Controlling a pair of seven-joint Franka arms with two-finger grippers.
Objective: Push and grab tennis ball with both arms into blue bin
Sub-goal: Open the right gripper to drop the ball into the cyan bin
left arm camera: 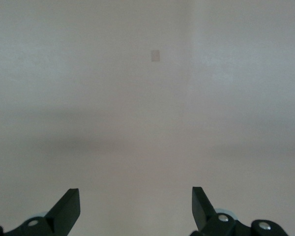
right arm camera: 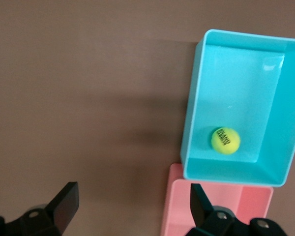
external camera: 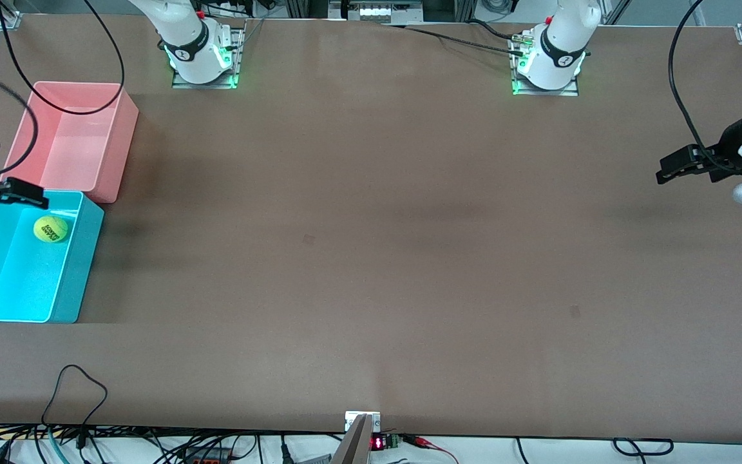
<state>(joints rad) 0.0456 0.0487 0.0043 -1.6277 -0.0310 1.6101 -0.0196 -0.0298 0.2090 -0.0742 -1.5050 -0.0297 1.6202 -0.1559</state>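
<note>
Both jaws gape empty; tennis ball (external camera: 51, 229) lies in blue bin (external camera: 85, 258).

Broad brown table (external camera: 371, 225) under even light, black cables (external camera: 75, 386) trailing along its near edge

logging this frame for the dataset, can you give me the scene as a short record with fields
tennis ball: lying inside the blue bin, logo facing up
blue bin: at the right arm's end of the table, nearer the front camera than the pink bin
pink bin: beside the blue bin, nothing seen in it
right gripper: open, holding nothing, over the blue bin's edge next to the pink bin
left gripper: open, holding nothing, over bare table at the left arm's end
task state: ball is in the blue bin
</note>
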